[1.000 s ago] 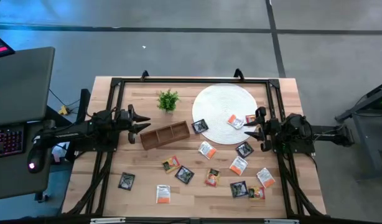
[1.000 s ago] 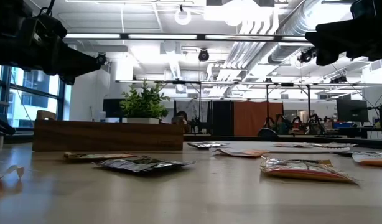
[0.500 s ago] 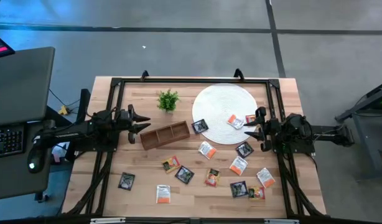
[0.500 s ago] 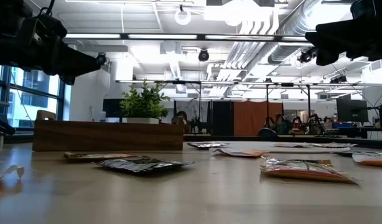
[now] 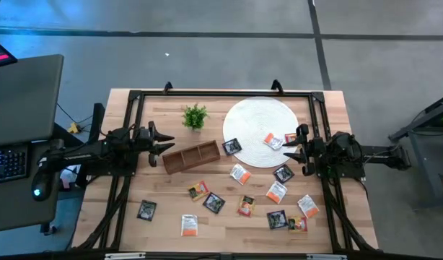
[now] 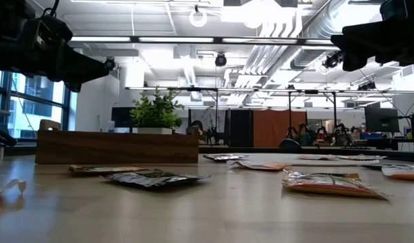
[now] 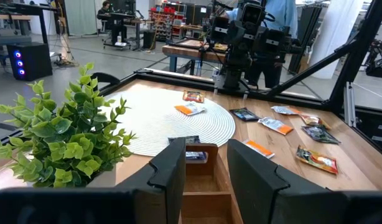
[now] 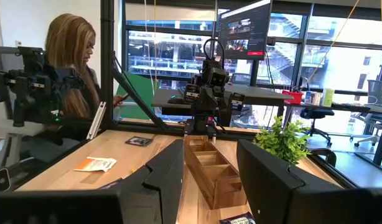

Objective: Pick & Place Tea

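Across the centre of the high view lies the light wooden slatted table (image 5: 164, 224), with the tea (image 5: 277, 192) scattered over its middle and lower right as small flat foil sachets. Counting from above, about fourteen show: roughly five orange-and-white ones, four red-and-yellow ones and five black ones with a greyish print. No writing on any of them can be read. Three lie on the round white woven disc (image 5: 254, 119) in the upper middle of the frame: a black one at its lower left edge and an orange-and-white one and a red-and-yellow one at its right side. The others lie flat on bare wood below the disc, each turned its own way, with no common long axis; two sit apart at the lower left.

One long brown wooden divided tray (image 5: 192, 156) lies left of the disc, its long axis slanting up toward the right. One small green leafy plant (image 5: 195, 115) stands just above it.

At the left edge of the table the left gripper (image 5: 162, 144) hangs near the tray's left end, its two dark fingers (image 7: 172, 171) parted a little and holding nothing. At the right edge the right gripper (image 5: 299, 144) hovers beside the disc, fingers (image 8: 163, 177) spread apart, also empty.

A person (image 8: 69, 74) sits beyond the table in the right wrist view.
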